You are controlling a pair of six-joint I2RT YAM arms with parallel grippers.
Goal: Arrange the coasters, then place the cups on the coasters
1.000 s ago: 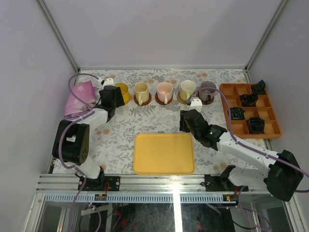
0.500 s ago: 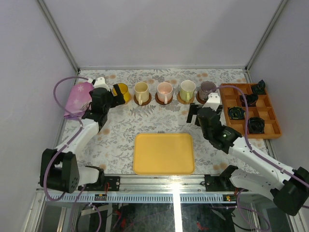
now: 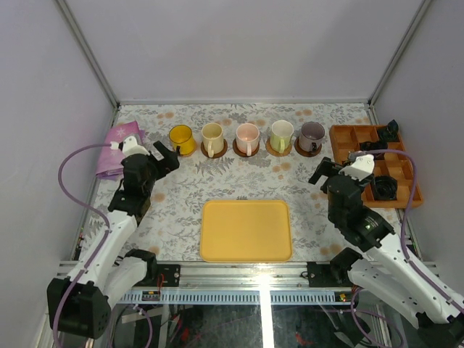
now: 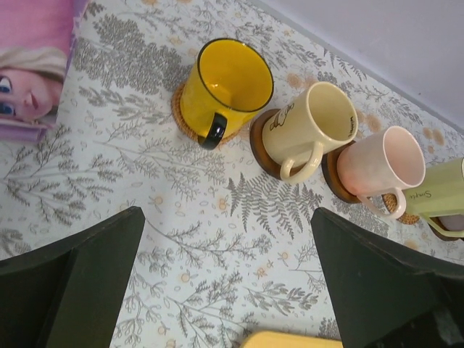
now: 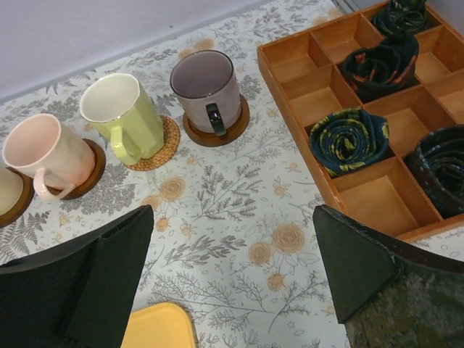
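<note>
Where the cups stand: far row, one per coaster
left pincer: wide, empty, above tabletop
right pincer: wide, empty, beside orange box

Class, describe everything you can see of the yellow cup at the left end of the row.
The yellow cup is a glossy, tapered mug with a dark rim and a small black handle facing the near side. It stands upright and empty on a tan woven-looking coaster, leftmost in the row, beside the cream cup but apart from it.
</note>
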